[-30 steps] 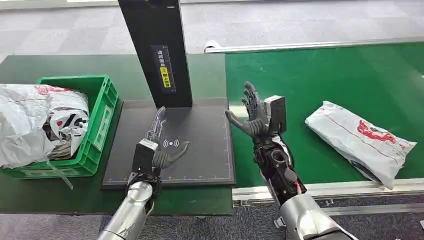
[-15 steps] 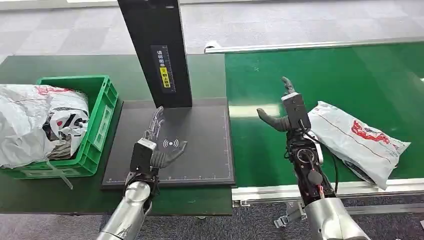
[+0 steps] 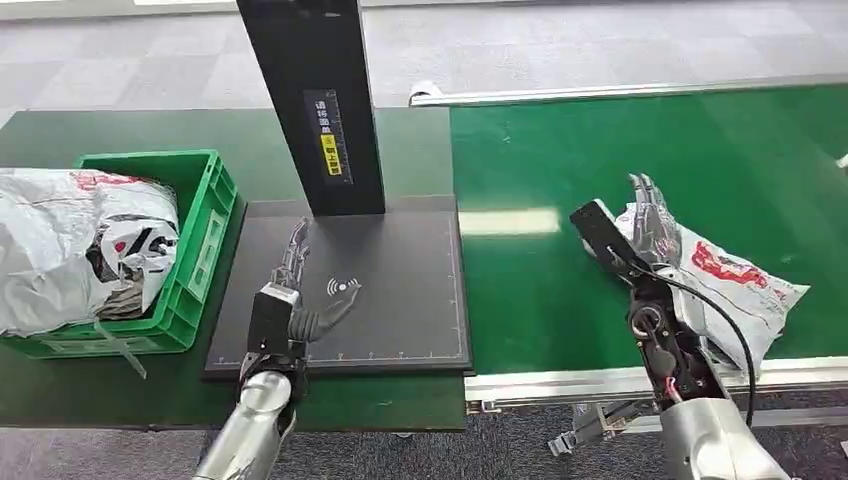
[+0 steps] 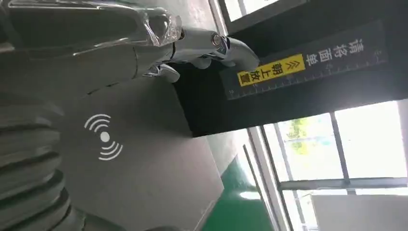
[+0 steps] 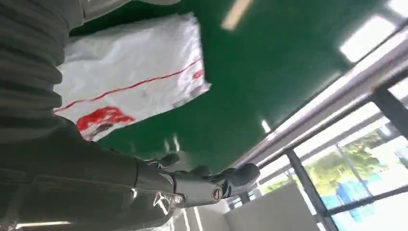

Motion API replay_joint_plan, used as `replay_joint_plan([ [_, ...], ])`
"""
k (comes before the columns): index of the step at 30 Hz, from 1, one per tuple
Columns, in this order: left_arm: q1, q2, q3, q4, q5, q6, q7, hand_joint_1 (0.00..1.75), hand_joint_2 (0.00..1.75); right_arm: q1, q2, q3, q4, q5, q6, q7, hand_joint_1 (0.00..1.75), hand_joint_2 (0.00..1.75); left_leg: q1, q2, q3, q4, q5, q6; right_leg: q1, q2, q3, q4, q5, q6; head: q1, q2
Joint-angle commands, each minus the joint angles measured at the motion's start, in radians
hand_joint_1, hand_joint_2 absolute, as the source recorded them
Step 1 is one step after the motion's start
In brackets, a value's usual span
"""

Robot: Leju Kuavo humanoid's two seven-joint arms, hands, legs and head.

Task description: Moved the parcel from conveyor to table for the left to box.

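Step in hand: the reach for pickup. The parcel lies on the green conveyor, near its front rail. The right hand is over the parcel's left end, fingers spread, nothing gripped. The left hand hovers open above the dark pad. Next: close on the slack bag, then carry it left to the pad. The black post stands behind the pad; the green crate is already heaped with bags.

Green conveyor carries a white parcel; table bears a green crate
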Motion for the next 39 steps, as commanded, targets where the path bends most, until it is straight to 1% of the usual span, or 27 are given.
replay_joint_plan([
  [1, 0.03, 0.029, 0.009, -0.047, 0.007, 0.001, 0.02, 0.0, 1.75, -0.06, -0.052, -0.031, 0.108, 0.082, 0.06, 0.04, 0.0, 1.75, 0.0, 0.0, 0.002, -0.001, 0.0, 0.0, 0.0, 0.001, 0.002, -0.001, 0.0, -0.001, 0.0, 0.0],
  [3, 0.03, 0.029, 0.009, -0.047, 0.007, 0.001, 0.02, 0.0, 1.75, -0.06, -0.052, -0.031, 0.108, 0.082, 0.06, 0.04, 0.0, 1.75, 0.0, 0.001, 0.002, -0.001, 0.0, 0.0, 0.0, 0.002, 0.002, -0.001, 0.0, -0.001, 0.0, 0.0],
  [5, 0.043, 0.031, 0.005, -0.058, 0.008, -0.003, 0.022, 0.0, 1.75, -0.049, -0.076, -0.023, 0.112, 0.141, 0.162, 0.109, 0.0, 1.75, 0.0, 0.002, 0.003, -0.001, 0.0, 0.0, 0.0, 0.002, 0.002, -0.001, 0.0, -0.001, 0.0, 0.0],
  [6, 0.055, 0.034, 0.002, -0.069, 0.007, -0.007, 0.025, 0.0, 1.75, -0.027, -0.114, -0.002, 0.105, 0.213, 0.22, 0.138, 0.0, 1.75, 0.0, 0.001, 0.002, -0.001, 0.0, 0.001, 0.0, 0.001, 0.002, -0.001, 0.0, 0.0, 0.0, 0.0],
  [7, 0.064, 0.034, 0.002, -0.075, 0.008, -0.008, 0.025, 0.0, 1.75, -0.013, -0.126, -0.016, 0.105, 0.219, 0.223, 0.133, 0.0, 1.75, 0.0, 0.001, 0.003, -0.001, 0.0, 0.001, 0.0, 0.001, 0.002, -0.002, 0.0, 0.0, 0.0, 0.0],
  [9, 0.092, 0.033, 0.012, -0.113, 0.007, -0.009, 0.035, 0.0, 1.75, -0.005, -0.144, -0.043, 0.116, 0.254, 0.223, 0.121, 0.0, 1.75, 0.0, -0.004, 0.004, -0.003, 0.0, 0.001, 0.001, -0.004, 0.006, -0.004, 0.0, 0.0, 0.0, 0.0],
  [10, 0.1, 0.033, 0.016, -0.125, 0.004, -0.011, 0.041, 0.0, 1.75, -0.007, -0.148, -0.06, 0.124, 0.266, 0.236, 0.116, 0.0, 1.75, 0.0, -0.003, 0.004, -0.002, 0.0, 0.001, 0.0, -0.003, 0.005, -0.003, -0.001, 0.0, 0.0, 0.0],
  [13, 0.109, 0.034, 0.025, -0.138, -0.001, -0.016, 0.048, 0.0, 1.75, -0.023, -0.176, -0.085, 0.166, 0.298, 0.302, 0.107, 0.0, 1.75, 0.0, -0.001, 0.001, -0.001, -0.001, 0.001, 0.0, -0.002, 0.002, -0.001, -0.001, 0.0, 0.0, 0.0],
  [14, 0.108, 0.034, 0.026, -0.136, -0.003, -0.018, 0.051, 0.0, 1.75, -0.025, -0.187, -0.089, 0.183, 0.303, 0.343, 0.107, 0.0, 1.75, -0.001, -0.001, 0.001, -0.001, -0.001, 0.001, -0.001, -0.001, 0.001, -0.001, 0.0, 0.0, 0.0, 0.0],
  [16, 0.107, 0.033, 0.025, -0.124, -0.004, -0.021, 0.052, 0.0, 1.75, -0.017, -0.211, -0.086, 0.22, 0.313, 0.417, 0.107, 0.0, 1.75, -0.001, -0.002, 0.002, -0.001, -0.001, 0.001, -0.001, -0.003, 0.003, -0.002, -0.001, 0.0, 0.0, 0.0],
  [18, 0.108, 0.03, 0.021, -0.119, -0.01, -0.018, 0.055, 0.0, 1.75, 0.001, -0.221, -0.086, 0.243, 0.319, 0.454, 0.108, 0.0, 1.75, 0.0, -0.004, 0.002, -0.002, 0.0, 0.001, -0.001, -0.004, 0.004, -0.002, -0.001, 0.0, 0.0, 0.0],
  [25, 0.126, 0.024, 0.012, -0.135, -0.018, -0.013, 0.063, 0.0, 1.75, 0.005, -0.205, -0.082, 0.266, 0.331, 0.462, 0.138, 0.0, 1.75, 0.0, 0.0, 0.002, -0.001, -0.001, 0.001, -0.001, 0.0, 0.001, -0.001, 0.0, 0.0, 0.0, 0.0],
  [39, 0.126, 0.024, 0.012, -0.135, -0.018, -0.013, 0.063, 0.0, 1.75, 0.005, -0.205, -0.082, 0.266, 0.331, 0.462, 0.138, 0.0, 1.75, -0.001, 0.0, 0.001, -0.001, -0.001, 0.001, -0.001, 0.0, 0.001, -0.001, 0.0, 0.0, 0.0, 0.0],
])
